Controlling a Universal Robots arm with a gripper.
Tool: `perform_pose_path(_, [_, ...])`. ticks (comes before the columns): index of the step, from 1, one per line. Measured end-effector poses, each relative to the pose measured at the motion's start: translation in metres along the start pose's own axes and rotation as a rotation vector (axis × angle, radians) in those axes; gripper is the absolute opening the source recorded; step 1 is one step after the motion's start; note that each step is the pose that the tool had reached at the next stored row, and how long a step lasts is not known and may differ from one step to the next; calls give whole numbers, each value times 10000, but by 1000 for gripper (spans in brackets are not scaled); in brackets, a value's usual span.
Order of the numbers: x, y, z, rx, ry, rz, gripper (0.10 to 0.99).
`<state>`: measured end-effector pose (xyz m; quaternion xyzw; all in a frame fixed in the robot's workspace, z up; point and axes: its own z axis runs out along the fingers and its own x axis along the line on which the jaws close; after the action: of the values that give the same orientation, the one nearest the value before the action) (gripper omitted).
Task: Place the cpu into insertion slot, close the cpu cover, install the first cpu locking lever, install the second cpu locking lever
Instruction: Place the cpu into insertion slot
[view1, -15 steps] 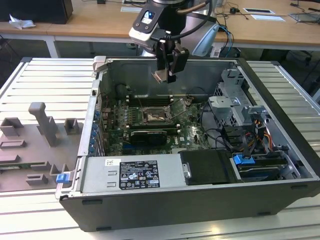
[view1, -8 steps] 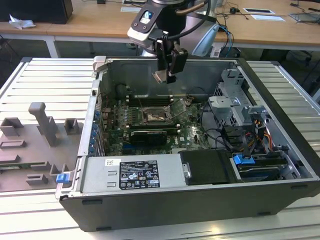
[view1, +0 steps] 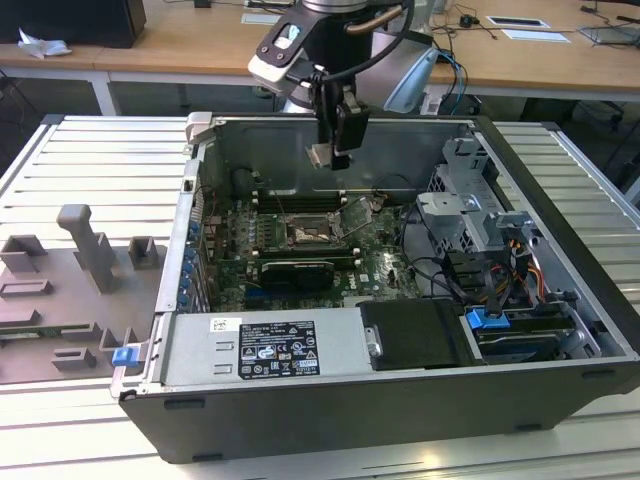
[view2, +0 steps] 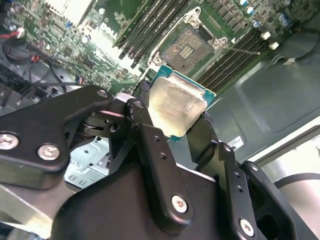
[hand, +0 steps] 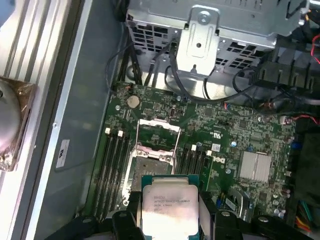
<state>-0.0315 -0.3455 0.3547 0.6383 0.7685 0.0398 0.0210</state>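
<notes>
The gripper (view1: 335, 152) is clenching the cpu (view2: 176, 106) flat between its jaws (metal top facing the wrist cameras), hovering with the insertion slot (view1: 305, 232) at six o'clock in the exterior view.

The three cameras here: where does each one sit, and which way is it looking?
Exterior view: off the arm, above the open computer case, looking down into it; shows the arm and gripper.
First wrist view: on the wrist, looking down at the green board; the gripper's black body shows.
Second wrist view: on the wrist, looking along the black fingers to the board.
Shared: both wrist views show the held cpu apart from the open insertion slot.
</notes>
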Motion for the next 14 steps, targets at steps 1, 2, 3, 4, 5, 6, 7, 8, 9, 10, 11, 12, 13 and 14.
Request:
perform_pose_path(1, [0,0,2,-2,-14,145,541])
perform_pose_path(2, [0,0,4,-4,-22,238,541])
perform_pose_path(3, [0,-1,7,-6,-34,376,541])
perform_pose_path(4, [0,-1,12,-9,-50,552,541])
perform_pose_path(5, [0,-1,16,-12,-64,702,541])
perform_pose_path(6, [0,-2,22,-16,-85,946,541])
perform_pose_path(7, [0,-2,25,-17,-91,1011,541])
perform_pose_path(8, [0,-2,27,-19,-97,1083,541])
perform_pose_path(9, [0,-3,31,-21,-110,1198,541])
perform_pose_path(10, [0,-4,35,-22,-166,1301,541])
perform_pose_path(11, [-1,-4,44,-20,-253,1373,541])
perform_pose_path(12, [-1,-5,49,-13,-320,1373,541])
perform_pose_path(13, [-1,-5,56,-10,-362,1371,541])
perform_pose_path(14, [4,-18,77,-6,-388,1370,541])
